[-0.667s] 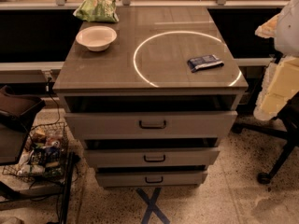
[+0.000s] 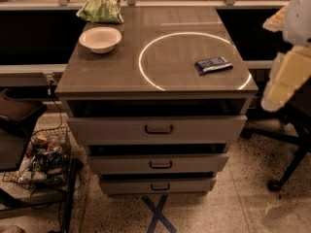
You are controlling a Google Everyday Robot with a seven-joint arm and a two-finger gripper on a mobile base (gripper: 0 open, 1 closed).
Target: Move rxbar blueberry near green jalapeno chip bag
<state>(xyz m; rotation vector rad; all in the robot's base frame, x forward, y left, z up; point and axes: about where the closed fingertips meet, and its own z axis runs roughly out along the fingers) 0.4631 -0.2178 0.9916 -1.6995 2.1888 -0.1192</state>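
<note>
Waiting on pickup: rxbar blueberry (image 2: 214, 65) lying front right on worktop (image 2: 112, 76), well apart from green jalapeno chip bag (image 2: 100, 10) (back left); tool (image 2: 284, 81) beside right edge, open and empty.

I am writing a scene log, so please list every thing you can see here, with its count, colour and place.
rxbar blueberry: 1, dark blue, right part of the cabinet top, inside the ring
green jalapeno chip bag: 1, light green, back left corner of the top
bowl: 1, white, just in front of the bag
ring: 1, white, marked on the top
cabinet: 1, grey-brown, centre, three drawers
wire basket: 1, dark, floor at lower left
tape cross: 1, blue, floor in front
gripper: 1, pale, right edge, beside the cabinet, away from the bar
</note>
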